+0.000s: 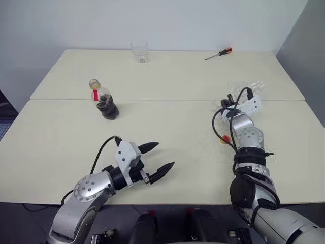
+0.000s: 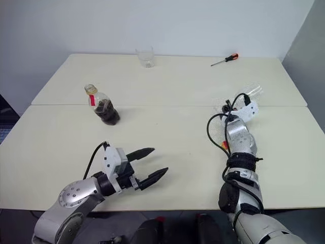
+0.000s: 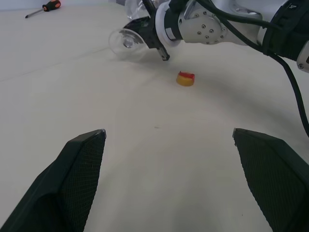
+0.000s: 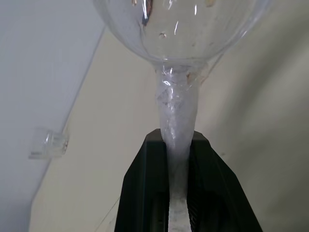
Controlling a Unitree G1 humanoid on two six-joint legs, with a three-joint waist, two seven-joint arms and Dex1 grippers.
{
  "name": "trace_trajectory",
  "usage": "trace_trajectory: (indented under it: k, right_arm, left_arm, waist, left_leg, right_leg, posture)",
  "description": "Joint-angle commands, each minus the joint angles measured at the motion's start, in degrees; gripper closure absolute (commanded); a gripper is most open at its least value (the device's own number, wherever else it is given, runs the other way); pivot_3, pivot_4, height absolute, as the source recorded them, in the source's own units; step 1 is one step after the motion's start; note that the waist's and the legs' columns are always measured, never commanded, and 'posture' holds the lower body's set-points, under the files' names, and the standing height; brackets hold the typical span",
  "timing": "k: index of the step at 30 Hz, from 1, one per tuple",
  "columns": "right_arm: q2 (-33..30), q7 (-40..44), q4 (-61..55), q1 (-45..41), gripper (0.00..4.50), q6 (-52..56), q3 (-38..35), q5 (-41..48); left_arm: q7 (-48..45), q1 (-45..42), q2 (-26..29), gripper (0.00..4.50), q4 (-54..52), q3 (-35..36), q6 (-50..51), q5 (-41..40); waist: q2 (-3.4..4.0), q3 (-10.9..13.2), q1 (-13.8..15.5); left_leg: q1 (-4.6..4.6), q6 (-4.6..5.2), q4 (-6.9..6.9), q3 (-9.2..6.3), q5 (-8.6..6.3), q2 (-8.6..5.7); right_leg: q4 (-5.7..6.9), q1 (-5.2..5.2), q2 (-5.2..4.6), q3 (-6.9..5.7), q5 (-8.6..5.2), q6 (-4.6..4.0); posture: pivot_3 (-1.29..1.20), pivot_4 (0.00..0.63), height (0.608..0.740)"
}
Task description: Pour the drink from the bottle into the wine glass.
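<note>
- On the right side of the pale table (image 1: 167,127), we are seeing the right gripper (image 4: 177,159) clamping its two black fingers around the stem of the wine glass (image 4: 176,43).
- We are seeing the glass lying over, its clear bowl pointing away toward the right edge, not standing upright.
- We are looking at the bottle (image 1: 104,101) standing upright well apart from the glass, on the left half of the table, with the dark drink (image 1: 108,109) filling only its lower part.
- We are noticing the bottle's neck is open; a small red and yellow cap (image 3: 186,78) is lying on the table just beside the right arm.
- We are seeing the left gripper (image 1: 155,158) hovering near the front edge with its fingers spread wide, holding nothing.
- We are also seeing a short clear tumbler (image 1: 139,51) and a screwdriver (image 1: 219,53) resting at the far edge.
- We are judging that the step in hand is setting the glass upright, before any pouring.
- We are thinking the next move calls for turning the glass onto its foot and letting go gently, then sending the free left gripper to the bottle.
</note>
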Motion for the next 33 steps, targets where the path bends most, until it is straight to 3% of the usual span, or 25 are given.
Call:
trace_trajectory:
  k: [1,8,13,22,27,33]
  right_arm:
    - [0.2,8.8,-3.5,-4.0,4.35,-3.6,10.1,-6.3]
    - [5.6,21.5,1.2,-2.9,4.35,-19.3,27.4,-21.2]
    - [8.1,23.1,10.4,-1.4,4.35,-35.2,34.0,-30.8]
    - [11.8,22.5,26.4,1.0,4.35,-50.3,35.4,-36.3]
    - [13.0,21.7,33.2,2.5,4.35,-52.5,35.9,-38.3]
    - [13.3,21.6,33.4,3.0,4.35,-51.4,36.5,-39.4]
  left_arm:
    - [0.9,2.2,-0.2,0.00,-2.8,2.7,-1.3,-1.0]
    - [7.6,7.0,-3.5,0.00,-3.6,7.7,0.4,-1.4]
    - [12.1,12.4,-5.9,0.00,-4.9,12.5,-1.6,-0.1]
    - [15.5,24.1,-10.0,0.00,-10.0,13.9,-6.2,3.9]
    - [18.1,24.2,-12.1,0.00,-10.6,12.2,-6.6,5.8]
    - [17.9,23.9,-12.0,0.00,-10.1,12.8,-6.8,5.8]
  waist:
    - [0.05,0.0,-0.4]
    - [0.05,0.0,-1.0]
    - [0.01,0.0,-0.6]
    - [-0.10,0.0,-0.4]
    - [-0.13,0.0,-0.4]
    - [-0.14,0.0,-0.4]
  left_leg:
    - [0.00,0.00,-0.01,0.00,0.00,0.02]
    - [0.01,0.00,-0.09,-0.05,0.00,0.10]
    - [-0.01,-0.01,-0.06,-0.10,0.00,0.13]
    - [0.00,-0.01,0.00,-0.05,0.00,0.10]
    - [0.05,-0.01,0.00,-0.06,0.00,0.07]
    - [0.09,-0.01,0.00,-0.06,0.00,0.08]
  right_leg:
    - [0.00,-0.02,0.00,-0.01,0.00,0.00]
    - [-0.02,-0.03,-0.01,-0.04,-0.02,-0.05]
    - [-0.02,-0.01,-0.12,-0.09,-0.02,-0.04]
    - [-0.09,0.05,-0.27,-0.05,0.01,0.01]
    - [-0.06,0.05,-0.13,-0.06,0.00,-0.02]
    - [-0.05,0.09,-0.12,-0.05,0.00,-0.03]
  posture:
    - [0.00,0.150,0.740]
    - [0.00,0.150,0.740]
    - [0.00,0.150,0.740]
    - [0.00,0.150,0.740]
    - [0.00,0.150,0.740]
    - [0.00,0.150,0.740]
